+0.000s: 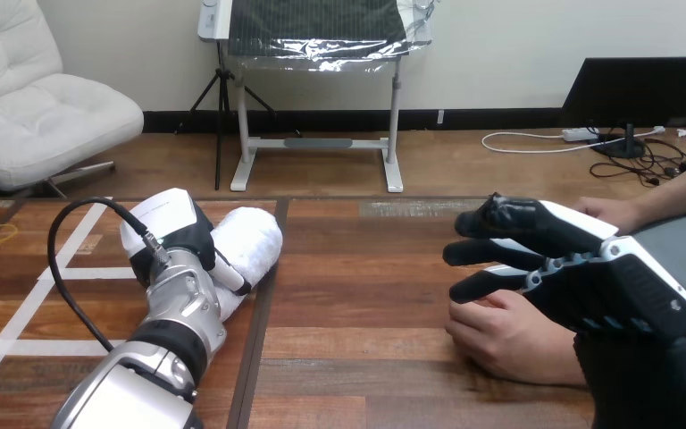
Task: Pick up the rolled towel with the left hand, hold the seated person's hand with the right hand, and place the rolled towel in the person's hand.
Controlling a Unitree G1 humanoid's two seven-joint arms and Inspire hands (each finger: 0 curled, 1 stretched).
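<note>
Both hands are out: left hand (177,234) on the rolled towel (252,239) toward the counter's (348,295) left edge, its grip impossible to tell; right hand (621,281), fingers spread, sits over the person's hand (509,338) near the right edge.

Wood floor (464,165), pale wall (500,54) — white armchair (36,107) left, monitor (643,89) right.
</note>
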